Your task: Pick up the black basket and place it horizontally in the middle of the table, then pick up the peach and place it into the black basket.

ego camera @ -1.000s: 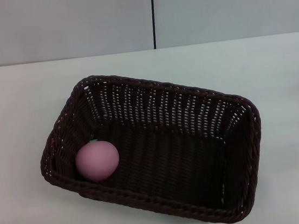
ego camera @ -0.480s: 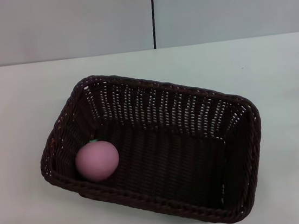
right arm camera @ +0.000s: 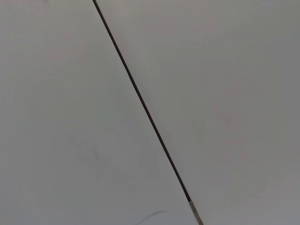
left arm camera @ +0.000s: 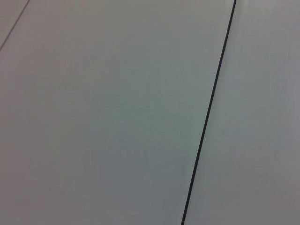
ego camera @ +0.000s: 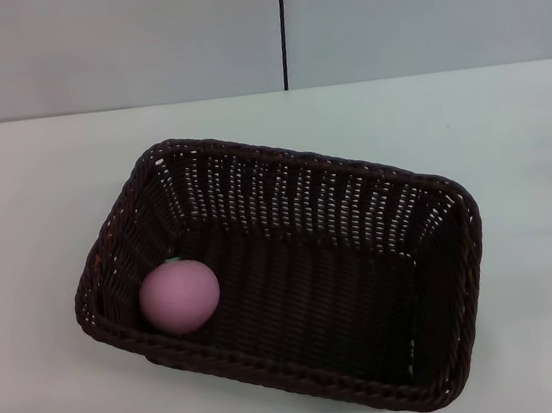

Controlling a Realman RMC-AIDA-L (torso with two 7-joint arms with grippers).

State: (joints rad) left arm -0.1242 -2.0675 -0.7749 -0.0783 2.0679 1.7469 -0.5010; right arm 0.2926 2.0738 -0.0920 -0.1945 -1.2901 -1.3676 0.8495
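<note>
I see the black basket sitting on the counter about mid-way across, toward the near edge, open side up. Its long axis runs across my view but skewed, left end farther from me, right end nearer. The peach already lies inside it, on the floor at the left end, against the near-left wall as far as I can tell.

Neither arm shows in the head view. Both wrist views show only a plain pale surface with a thin dark seam, so the jaws on both sides are out of sight and I can't say whether they hold anything.

My read: both placements look done. If anything remains, it's squaring the skew; the left arm would be nearer the peach end.
</note>
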